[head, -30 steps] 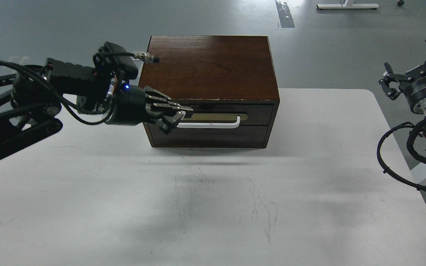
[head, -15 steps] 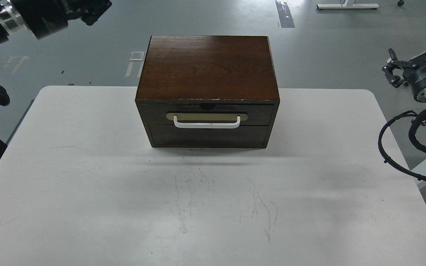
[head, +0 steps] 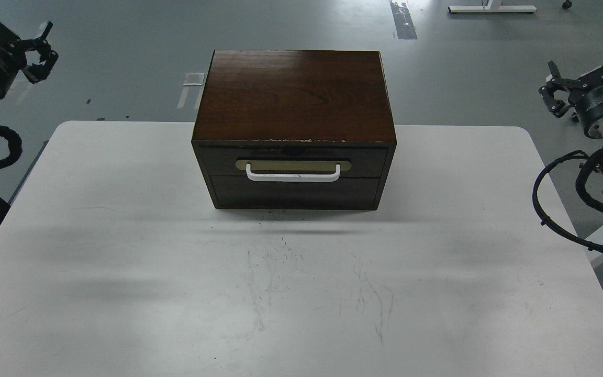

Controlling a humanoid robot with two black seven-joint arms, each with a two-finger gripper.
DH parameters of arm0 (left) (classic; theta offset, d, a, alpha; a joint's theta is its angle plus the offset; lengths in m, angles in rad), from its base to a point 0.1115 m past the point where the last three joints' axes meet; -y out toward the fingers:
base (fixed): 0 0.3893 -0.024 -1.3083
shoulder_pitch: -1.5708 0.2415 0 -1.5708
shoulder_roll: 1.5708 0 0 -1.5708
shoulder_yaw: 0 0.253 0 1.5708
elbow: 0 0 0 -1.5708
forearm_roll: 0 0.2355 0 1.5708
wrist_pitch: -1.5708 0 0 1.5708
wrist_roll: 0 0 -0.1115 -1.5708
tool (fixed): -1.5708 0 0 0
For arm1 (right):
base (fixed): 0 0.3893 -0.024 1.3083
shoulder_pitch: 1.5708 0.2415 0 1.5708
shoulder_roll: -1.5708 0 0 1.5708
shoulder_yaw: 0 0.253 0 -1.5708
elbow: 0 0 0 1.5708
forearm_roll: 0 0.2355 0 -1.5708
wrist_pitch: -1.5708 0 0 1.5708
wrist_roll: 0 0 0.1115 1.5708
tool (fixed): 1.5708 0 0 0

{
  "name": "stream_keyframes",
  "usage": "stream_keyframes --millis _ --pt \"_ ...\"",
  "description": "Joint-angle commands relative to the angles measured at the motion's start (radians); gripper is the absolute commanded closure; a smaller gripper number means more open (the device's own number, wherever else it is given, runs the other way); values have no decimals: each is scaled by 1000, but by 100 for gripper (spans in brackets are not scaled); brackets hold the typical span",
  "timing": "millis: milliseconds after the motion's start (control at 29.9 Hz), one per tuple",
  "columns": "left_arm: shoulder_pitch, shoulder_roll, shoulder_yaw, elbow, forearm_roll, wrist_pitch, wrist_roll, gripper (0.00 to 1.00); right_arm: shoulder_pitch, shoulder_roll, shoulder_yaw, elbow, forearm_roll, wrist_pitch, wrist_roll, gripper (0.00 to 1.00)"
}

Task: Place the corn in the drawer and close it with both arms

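The dark brown cabinet (head: 293,94) stands at the back middle of the white table (head: 123,251). Its drawer (head: 367,161), with the white bar handle (head: 293,177) on an olive plate, sits pushed in flush with the cabinet front. The corn is out of view. My left gripper (head: 14,30) is raised at the far upper left, off the table, with its fingers spread and empty. My right gripper (head: 585,70) is raised at the far right, off the table, with its fingers spread and empty. Both are far from the drawer.
A plain handleless dark panel (head: 293,192) sits below the drawer. Black cables (head: 542,209) loop by the table's right edge. The table has scuff marks (head: 280,272) in front of the cabinet. Grey floor lies beyond.
My left arm has pulled away from the drawer handle and swung up to the far upper left. The drawer front now sits flush. The right gripper has hardly moved.
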State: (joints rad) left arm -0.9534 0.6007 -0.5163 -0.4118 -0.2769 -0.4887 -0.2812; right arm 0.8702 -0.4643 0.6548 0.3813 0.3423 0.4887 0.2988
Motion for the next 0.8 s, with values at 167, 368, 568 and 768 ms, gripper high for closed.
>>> stream_keyframes --millis 167,368,568,768 --pt "134 -68 -174 -9 -31 0 39 4 -11 -24 23 -4 3 0 11 0" --pt "156 -84 -172 -9 -31 0 39 3 -36 -8 26 -36 3 0 11 0" --pt "162 -127 -172 -7 -30 0 39 3 -27 102 26 -113 1 0 11 0" --pt "163 -131 -172 -7 -30 0 39 2 -19 110 28 -107 3 0 10 0"
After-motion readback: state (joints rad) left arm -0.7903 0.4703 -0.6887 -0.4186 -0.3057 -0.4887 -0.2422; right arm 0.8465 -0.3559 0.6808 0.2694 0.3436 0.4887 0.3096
